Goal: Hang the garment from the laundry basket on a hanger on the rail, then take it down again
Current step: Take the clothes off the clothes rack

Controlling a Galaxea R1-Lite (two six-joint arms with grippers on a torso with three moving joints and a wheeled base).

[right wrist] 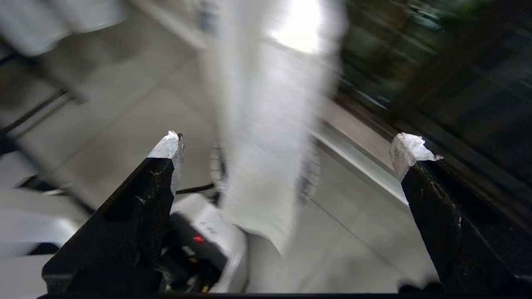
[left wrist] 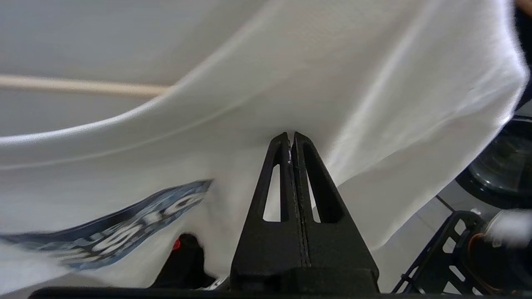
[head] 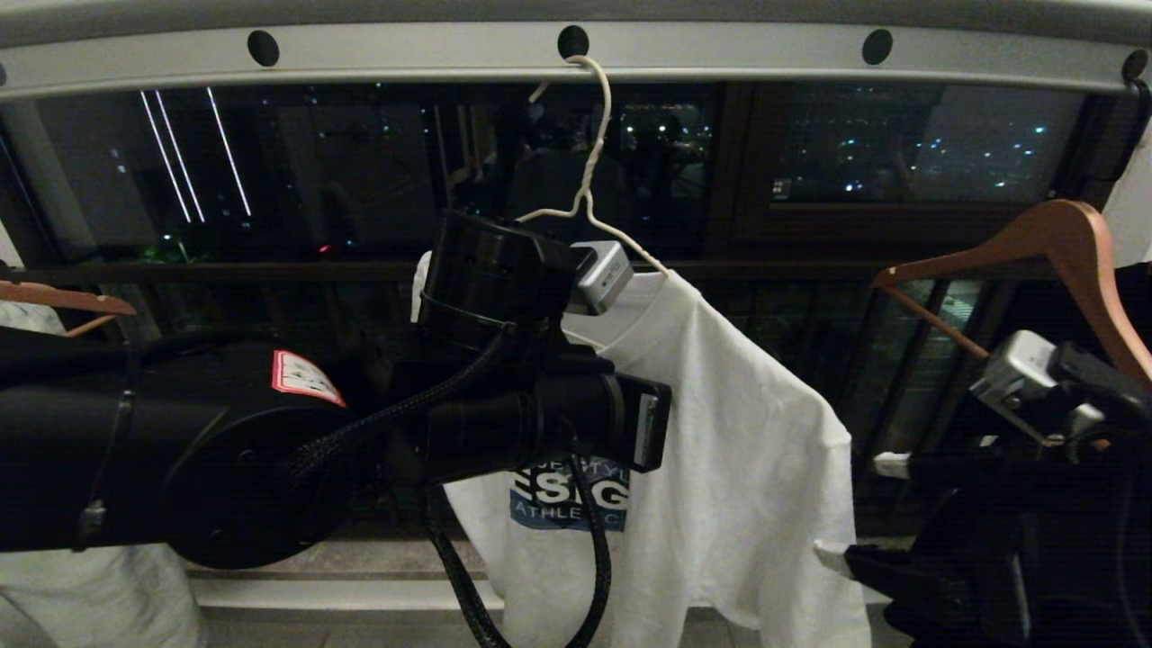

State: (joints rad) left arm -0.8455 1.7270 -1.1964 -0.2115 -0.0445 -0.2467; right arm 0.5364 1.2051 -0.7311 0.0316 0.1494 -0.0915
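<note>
The garment [head: 747, 468], a white T-shirt with a blue chest logo [head: 576, 508], hangs on the thin white wire hanger [head: 589, 162]. The hanger's hook sits in a middle hole of the pale grey rail [head: 720, 54]. My left arm [head: 504, 360] reaches in front of the shirt's chest. My left gripper [left wrist: 289, 137] is shut, pinching a fold of the garment [left wrist: 332, 83] at its tips. My right gripper [head: 859, 511] stands open beside the shirt's sleeve and hem, and nothing lies between its taped fingertips [right wrist: 168, 145]. A blurred woven shape behind the garment [right wrist: 266, 124] may be the laundry basket [right wrist: 216, 166].
Thick brown wooden hangers hang at the right [head: 1062, 243] and far left [head: 54, 297]. My right arm is at the lower right. The dark balcony railing [head: 270, 270] and the window run behind. A pale sill [head: 342, 594] lies below.
</note>
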